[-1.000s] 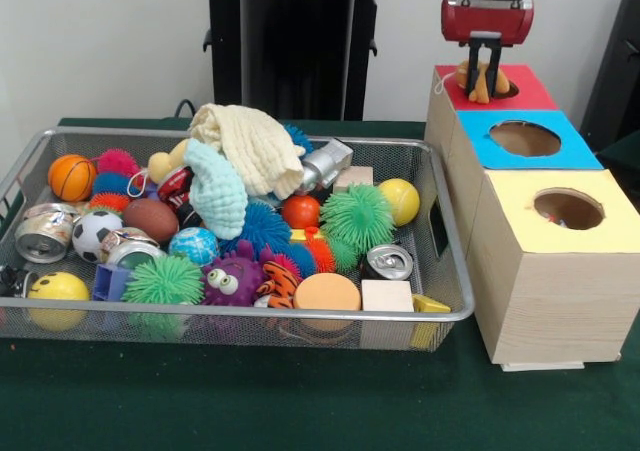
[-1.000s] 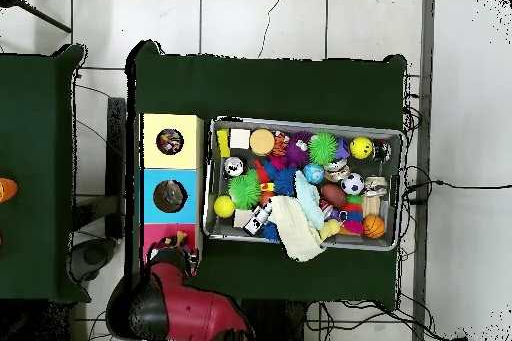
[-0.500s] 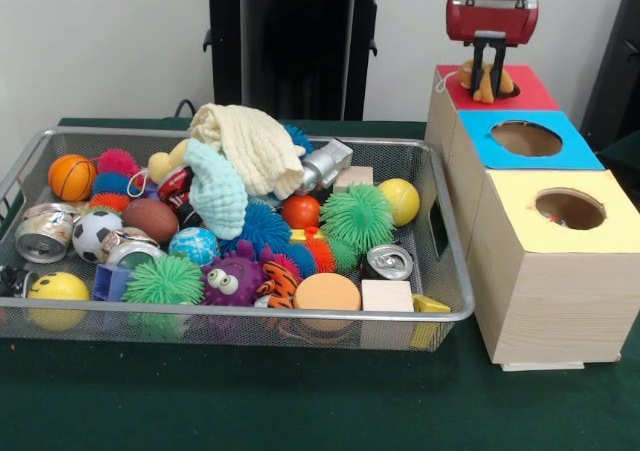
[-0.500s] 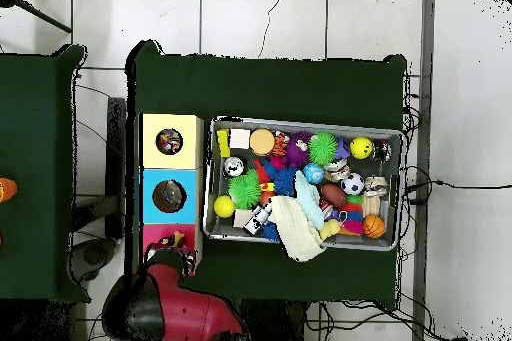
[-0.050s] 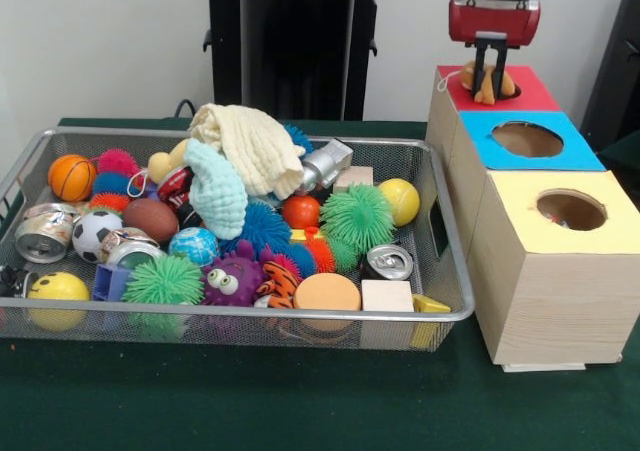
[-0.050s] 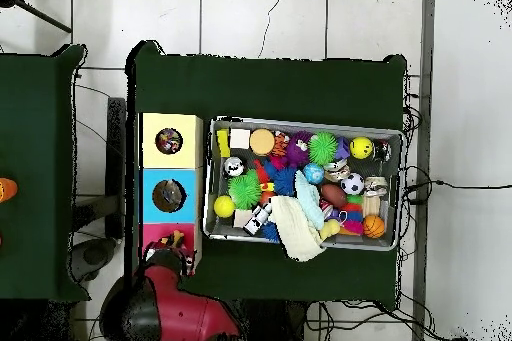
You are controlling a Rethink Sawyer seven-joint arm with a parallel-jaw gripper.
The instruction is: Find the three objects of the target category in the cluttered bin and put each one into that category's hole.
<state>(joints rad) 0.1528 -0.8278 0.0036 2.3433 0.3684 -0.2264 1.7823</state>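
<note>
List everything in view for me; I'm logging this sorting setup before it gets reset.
Box: one, wooden, right of the bin; red, blue and yellow holed tops.
Bin: one, wire mesh, on the green table.
Cloths: two, cream and pale blue, heaped at the bin's back.
Spiky balls: several, green, blue, pink.
Cans: at least three, silver.
Sports balls: orange basketball, soccer ball, brown football.
Wooden blocks: two, plain.
Soft toy: one, orange-tan, at the red hole.
Gripper: one, red and black, its fingers around the soft toy.
</note>
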